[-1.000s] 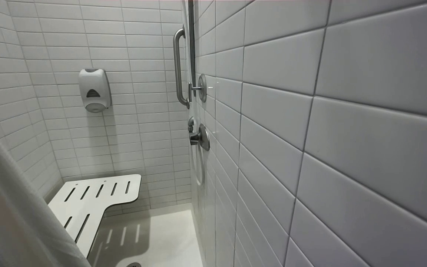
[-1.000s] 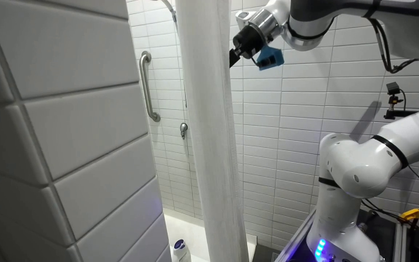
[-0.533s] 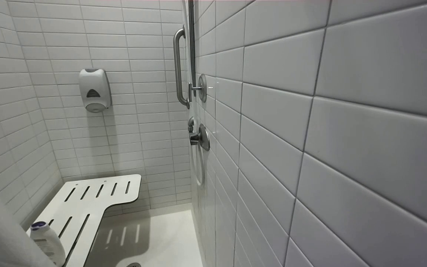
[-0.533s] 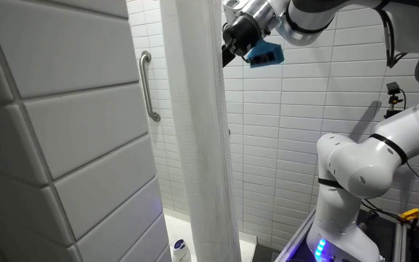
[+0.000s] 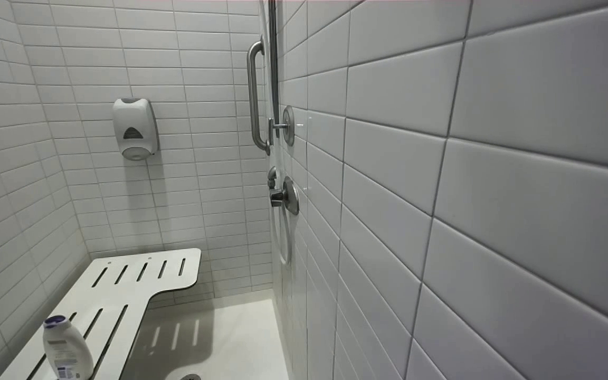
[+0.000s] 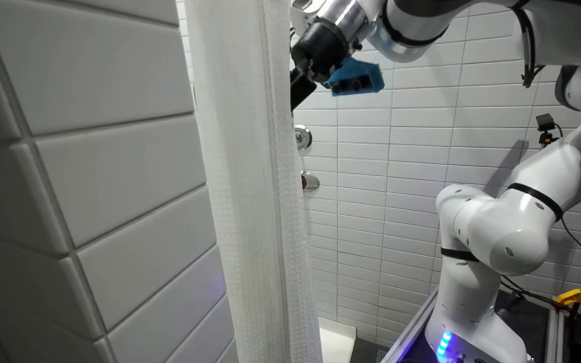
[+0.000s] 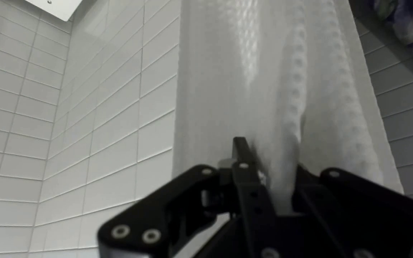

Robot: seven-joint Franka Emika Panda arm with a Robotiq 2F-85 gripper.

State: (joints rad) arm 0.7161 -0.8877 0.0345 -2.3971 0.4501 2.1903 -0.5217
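Note:
A white shower curtain (image 6: 245, 166) hangs in a gathered strip in an exterior view. It also fills the middle of the wrist view (image 7: 213, 89). My black gripper (image 7: 273, 157) is closed round a fold of the curtain, with the white cloth pinched between its two fingers. In an exterior view the gripper (image 6: 300, 88) reaches the curtain's right edge high up, and its fingertips are hidden behind the cloth. A blue camera mount (image 6: 355, 78) sits beside the gripper. A white bottle with a purple cap (image 5: 66, 348) stands on the slotted bench, away from the gripper.
A white slotted bench (image 5: 124, 279) juts from the tiled wall. A soap dispenser (image 5: 136, 129), a grab bar (image 5: 253, 95) and a shower valve (image 5: 290, 195) are on the walls. A tiled wall corner (image 6: 134, 201) stands left of the curtain. A patterned cloth (image 7: 412, 25) shows at upper right.
My gripper and the curtain have moved left in an exterior view, uncovering the valve fittings and hiding the bottle there. The curtain has left the bench view, where the bottle now shows fully.

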